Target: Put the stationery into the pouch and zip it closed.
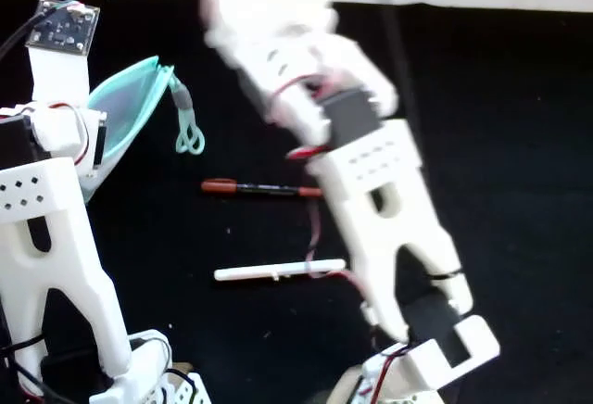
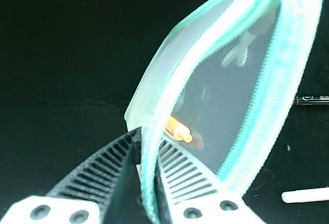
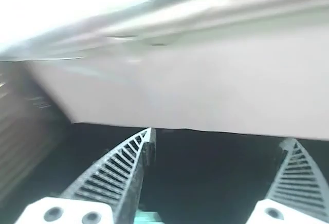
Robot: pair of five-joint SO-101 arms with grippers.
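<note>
Left pincer [image 2: 149, 137] clamps pouch [image 2: 226, 80] — wrist view: yellow pen [image 2: 179, 130] inside.

Translucent ribbed mesh pouch [image 2: 231, 100]

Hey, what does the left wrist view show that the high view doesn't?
Left wrist view: the inside of the open pouch, holding a yellow-orange pen, and the left gripper clamped on its rim. High view: the pouch's pull loop and the red cap of the dark pen. Both: the pouch, the dark pen, the white pen.
</note>
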